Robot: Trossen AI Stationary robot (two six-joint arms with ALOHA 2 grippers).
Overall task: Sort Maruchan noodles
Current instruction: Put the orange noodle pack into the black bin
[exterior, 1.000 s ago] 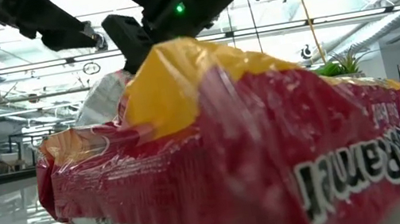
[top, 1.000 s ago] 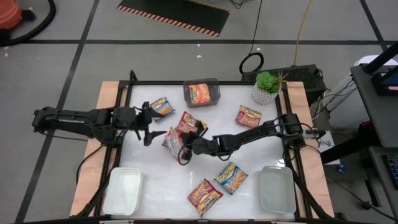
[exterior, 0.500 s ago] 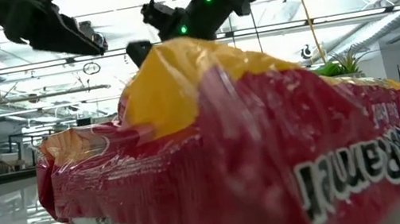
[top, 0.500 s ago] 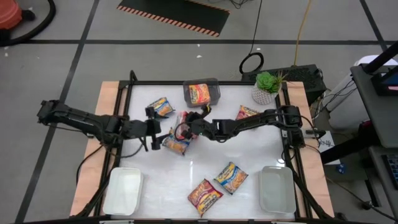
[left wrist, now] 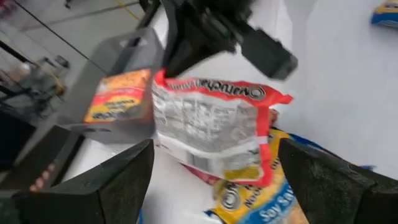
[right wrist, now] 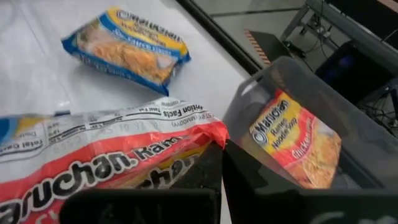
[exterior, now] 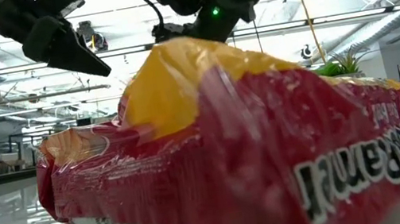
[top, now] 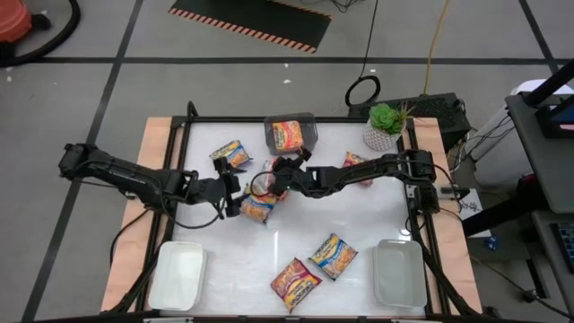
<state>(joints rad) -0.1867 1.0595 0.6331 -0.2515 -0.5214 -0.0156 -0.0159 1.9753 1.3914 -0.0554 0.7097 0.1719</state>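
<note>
My right gripper is shut on a red Maruchan noodles packet near the middle of the table, just in front of the grey bin, which holds an orange packet. My left gripper stands open just left of it, its fingers wide on either side and apart from it. A blue-and-yellow packet lies flat on the table under the red one. Other packets lie at the far left, under the right arm and near the front. My right gripper pinches the red packet's crimped end between its two fingers, which slant down from the table's right. The packet hangs tilted below them with its printed back toward my left gripper. Whether its lower edge rests on the blue packet, I cannot tell.
White trays stand at the near left and near right corners. A potted plant is at the far right. In the low view a big red packet lies close to the camera and hides most of the table.
My right gripper, still shut, has swung toward the table's far edge and the bin, and the red packet now hangs there tilted above the blue one. My left gripper, still open, has moved right and down toward the red packet.
</note>
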